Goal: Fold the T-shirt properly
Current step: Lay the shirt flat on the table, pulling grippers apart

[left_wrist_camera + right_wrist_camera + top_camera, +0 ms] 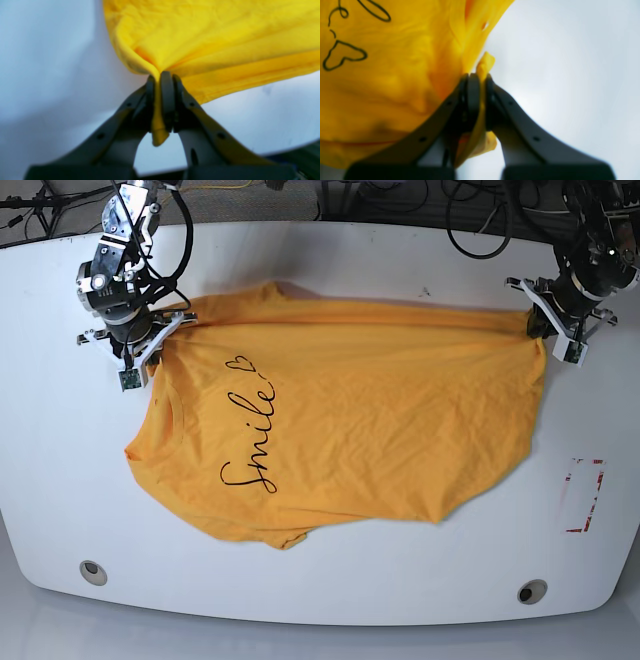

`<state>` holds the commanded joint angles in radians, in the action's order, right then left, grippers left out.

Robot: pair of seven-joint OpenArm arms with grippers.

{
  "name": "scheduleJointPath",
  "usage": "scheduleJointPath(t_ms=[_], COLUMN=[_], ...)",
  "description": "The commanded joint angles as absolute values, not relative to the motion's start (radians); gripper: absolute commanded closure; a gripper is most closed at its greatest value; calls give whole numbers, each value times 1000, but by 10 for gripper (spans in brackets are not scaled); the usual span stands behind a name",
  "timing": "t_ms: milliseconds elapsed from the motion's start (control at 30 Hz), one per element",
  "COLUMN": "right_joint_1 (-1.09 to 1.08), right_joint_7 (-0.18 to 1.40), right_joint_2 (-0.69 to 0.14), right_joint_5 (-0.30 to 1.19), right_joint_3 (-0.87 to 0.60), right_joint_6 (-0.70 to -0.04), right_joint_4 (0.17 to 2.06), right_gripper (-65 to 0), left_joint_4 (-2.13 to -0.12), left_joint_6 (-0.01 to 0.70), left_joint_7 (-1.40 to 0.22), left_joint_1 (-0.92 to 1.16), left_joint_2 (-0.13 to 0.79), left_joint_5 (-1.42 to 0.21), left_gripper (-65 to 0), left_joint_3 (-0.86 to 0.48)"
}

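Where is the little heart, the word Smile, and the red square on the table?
heart [241, 363], base view, middle of the outline.
Smile [252, 436], base view, middle of the black writing.
red square [583, 496], base view, on its open centre of the white table.

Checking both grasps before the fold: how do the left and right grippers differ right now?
The left gripper pinches the T-shirt at its plain hem corner; the right gripper pinches the far end, beside the heart print. In the base view, left is on the right, right on the left. Both are shut on cloth.

Robot lab, white table [330, 580], cables [470, 225] behind, red tape marks [585, 495]
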<state>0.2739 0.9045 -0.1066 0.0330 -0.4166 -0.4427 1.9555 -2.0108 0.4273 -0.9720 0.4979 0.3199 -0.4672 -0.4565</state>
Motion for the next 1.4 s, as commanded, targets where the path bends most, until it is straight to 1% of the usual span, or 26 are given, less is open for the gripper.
scheduleJointPath(t_ms=[100,233,533,633,700,767,800,833,867,933,967,1000,1067,1267,1400], right_joint_1=[303,321,341,346,349,349,351,351,351,351,348,346,344,341,308], right_joint_7=[905,905,905,905,905,905,905,905,905,905,905,905,905,905,905], right_joint_2=[-99,-54,-27,-22,-19,-19,-19,-18,-16,-7,-1,2,5,7,7], right_joint_5=[36,25,25,25,25,25,27,30,35,28,25,25,25,35,36], right_joint_3=[-417,-417,-417,-410,-410,-410,-410,-410,-410,-410,-414,-414,-412,-410,-410], right_joint_6=[-441,-440,-435,-435,-435,-435,-435,-435,-435,-435,-435,-435,-435,-435,-435], right_joint_4=[1952,1952,1952,1952,1952,1952,1952,1952,1952,1952,1954,1954,1956,1957,1957], right_gripper=[0,0,-3,-52,-122,-211,-279,-319,-366,-436,-469,-484,-491,-484,-485], left_joint_4=[-2009,-2009,-2009,-2008,-2006,-2003,-1998,-1997,-1995,-1995,-1998,-1998,-2000,-1998,-2000], left_joint_6=[427,427,427,427,427,427,427,427,427,427,427,427,427,427,427], left_joint_7=[-972,-972,-977,-978,-978,-978,-981,-987,-1000,-1020,-1029,-1032,-1033,-1035,-1035], left_joint_1=[532,549,549,549,549,549,549,549,549,549,549,549,549,549,549], left_joint_2=[320,320,317,320,320,320,321,321,321,321,320,318,315,315,317], left_joint_5=[-467,-466,-464,-464,-463,-463,-463,-463,-463,-463,-464,-464,-466,-466,-467], left_gripper=[0,0,0,0,0,-4,-35,-58,-103,-181,-233,-264,-306,-331,-417], left_joint_3=[-456,-460,-516,-532,-535,-533,-533,-533,-533,-533,-533,-533,-533,-529,-529])
